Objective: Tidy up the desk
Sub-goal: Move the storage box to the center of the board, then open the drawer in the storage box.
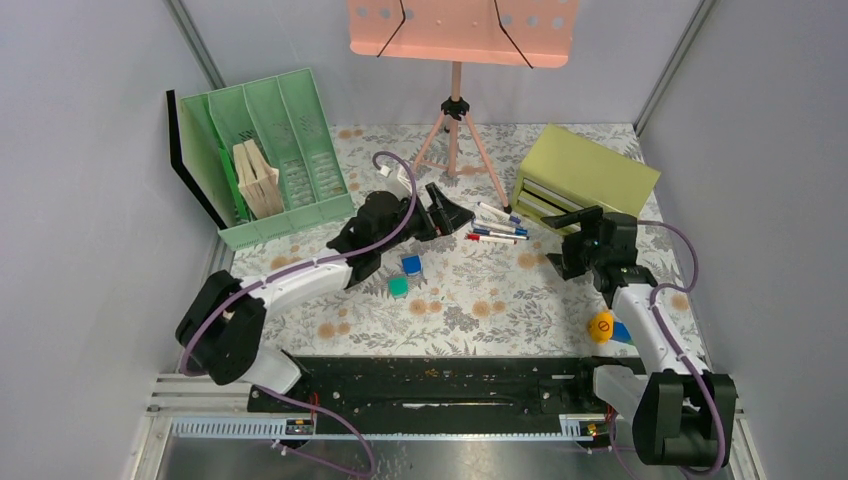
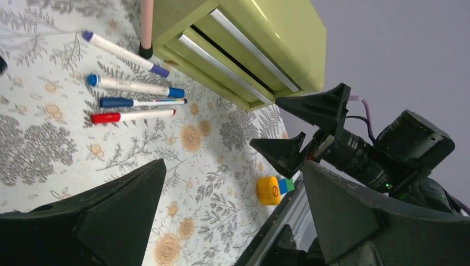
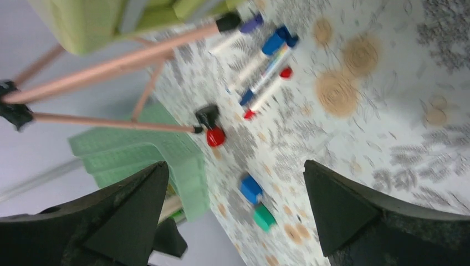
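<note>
The desk (image 1: 470,300), a flat top printed with grey ferns and orange flowers, fills the middle of the scene between the grey walls, with a black rail frame (image 1: 440,385) along its near edge.

The left pincer (image 1: 445,215) hangs over the far middle of the desk with its jaws spread wide and nothing between them. The right pincer (image 1: 562,242) is over the right half, just near of a yellow-green chest of drawers (image 1: 590,170) at the far right. Its jaws also stand wide apart and hold nothing.

Between the two pincers four felt-tip markers (image 1: 497,228) lie side by side on the desk, capped in purple, blue and red. A small blue cube (image 1: 411,264) and a small teal-green cube (image 1: 398,286) sit close together near the centre, beside the left arm. At the near right, a yellow rounded piece (image 1: 600,327) rests against a blue block (image 1: 622,333).

A mint-green slotted plastic file rack (image 1: 290,150) stands at the far left with pale wooden pieces (image 1: 258,180) in one slot. A pink music stand (image 1: 460,30) on a tripod stands at the far middle.
</note>
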Robot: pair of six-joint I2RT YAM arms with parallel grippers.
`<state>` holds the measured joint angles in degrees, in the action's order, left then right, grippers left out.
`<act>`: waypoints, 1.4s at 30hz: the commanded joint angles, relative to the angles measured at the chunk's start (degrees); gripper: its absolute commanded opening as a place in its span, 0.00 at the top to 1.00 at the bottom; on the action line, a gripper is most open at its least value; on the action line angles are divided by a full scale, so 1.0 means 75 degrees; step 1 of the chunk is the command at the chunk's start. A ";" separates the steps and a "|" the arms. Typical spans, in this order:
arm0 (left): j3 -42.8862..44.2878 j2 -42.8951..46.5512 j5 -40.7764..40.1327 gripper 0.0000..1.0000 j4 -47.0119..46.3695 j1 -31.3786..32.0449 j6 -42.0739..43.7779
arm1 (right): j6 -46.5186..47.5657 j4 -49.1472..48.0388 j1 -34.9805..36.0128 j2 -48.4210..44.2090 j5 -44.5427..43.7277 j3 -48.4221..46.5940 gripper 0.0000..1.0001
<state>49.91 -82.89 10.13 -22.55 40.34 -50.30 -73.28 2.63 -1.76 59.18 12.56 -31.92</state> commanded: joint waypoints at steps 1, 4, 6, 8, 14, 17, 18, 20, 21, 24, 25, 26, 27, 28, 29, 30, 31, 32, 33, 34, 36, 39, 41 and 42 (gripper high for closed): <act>0.0050 -0.0361 0.0134 0.05 -0.0913 0.0042 -0.1367 | 0.1217 0.2161 0.0044 -0.0473 0.0705 -0.0864 0.00; -0.0213 -0.0688 0.0151 0.07 -0.1994 0.0042 -0.2210 | 0.2185 0.3021 0.0047 -0.0959 0.0058 -0.1532 0.01; -0.0286 -0.0932 0.0193 0.07 -0.2505 0.0040 -0.2644 | 0.2790 0.3458 0.0046 -0.1150 -0.0351 -0.1950 0.00; -0.0291 -0.1165 0.0273 0.05 -0.2881 0.0075 -0.2803 | 0.3307 0.3835 0.0047 -0.1202 -0.0691 -0.2312 0.00; 0.0050 -0.1661 0.0307 0.01 -0.2728 0.0242 -0.2933 | 0.4480 0.4442 0.0035 -0.1084 -0.1409 -0.3063 0.00; 0.0084 -0.1842 0.0033 0.01 -0.2807 0.0381 -0.3136 | 0.4794 0.4526 0.0006 -0.1024 -0.1622 -0.3216 0.01; 0.0132 -0.1916 -0.0040 0.01 -0.2820 0.0425 -0.3239 | 0.4877 0.4515 -0.0017 -0.0988 -0.1633 -0.3234 0.00; 0.0323 -0.2126 -0.0170 0.01 -0.2873 0.0547 -0.3422 | 0.5030 0.4512 -0.0060 -0.0860 -0.1630 -0.3319 0.01; 0.0443 -0.2237 -0.0253 0.03 -0.2803 0.0617 -0.3505 | 0.5051 0.4496 -0.0083 -0.0798 -0.1629 -0.3350 0.01; 0.0867 -0.2673 -0.0484 0.05 -0.2679 0.0827 -0.3660 | 0.5026 0.4220 -0.0193 -0.0598 -0.1581 -0.3403 0.00; 0.1055 -0.2892 -0.0451 0.06 -0.2723 0.0867 -0.3741 | 0.5032 0.4128 -0.0233 -0.0510 -0.1569 -0.3482 0.00; 0.1252 -0.3124 -0.0418 0.08 -0.2730 0.0903 -0.3851 | 0.5035 0.4060 -0.0275 -0.0407 -0.1557 -0.3591 0.01; 0.1441 -0.3338 -0.0374 0.08 -0.2829 0.0940 -0.3986 | 0.5025 0.3996 -0.0315 -0.0234 -0.1532 -0.3700 0.00; 0.1602 -0.3590 -0.0357 0.09 -0.2935 0.0966 -0.4123 | 0.5040 0.3917 -0.0362 -0.0097 -0.1507 -0.3830 0.00; 0.1790 -0.3808 -0.0375 0.10 -0.3022 0.0983 -0.4266 | 0.5020 0.3843 -0.0414 0.0051 -0.1476 -0.3945 0.01; 0.1968 -0.4015 -0.0376 0.10 -0.3131 0.0991 -0.4378 | 0.5010 0.3788 -0.0482 0.0192 -0.1417 -0.4083 0.00; 0.2146 -0.4232 -0.0394 0.11 -0.3178 0.1009 -0.4453 | 0.5002 0.3733 -0.0549 0.0345 -0.1337 -0.4210 0.01; 0.2344 -0.4376 -0.0430 0.11 -0.3182 0.1019 -0.4489 | 0.4999 0.3701 -0.0602 0.0509 -0.1266 -0.4327 0.01; 0.2528 -0.4523 -0.0470 0.12 -0.3141 0.1038 -0.4520 | 0.4986 0.3693 -0.0662 0.0658 -0.1165 -0.4456 0.01; 0.2749 -0.4668 -0.0501 0.12 -0.3066 0.1047 -0.4539 | 0.4990 0.3688 -0.0710 0.0801 -0.1120 -0.4567 0.00; 0.3235 -0.5029 -0.0525 0.12 -0.2846 0.1053 -0.4601 | 0.5002 0.3692 -0.0813 0.1050 -0.1082 -0.4771 0.01; 0.4002 -0.5500 -0.0511 0.19 -0.2565 0.1045 -0.4650 | 0.5003 0.3692 -0.0946 0.1354 -0.1122 -0.4978 0.01; 0.4552 -0.5840 -0.0560 0.27 -0.2468 0.1050 -0.4736 | 0.5018 0.3692 -0.1064 0.1534 -0.1006 -0.5094 0.00; 0.4811 -0.6017 -0.0591 0.25 -0.2374 0.1056 -0.4815 | 0.5044 0.3698 -0.1101 0.1602 -0.0986 -0.5136 0.00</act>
<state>77.89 -124.95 7.92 -39.48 48.01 -84.01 -36.67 31.70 -8.64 69.41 4.12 -66.98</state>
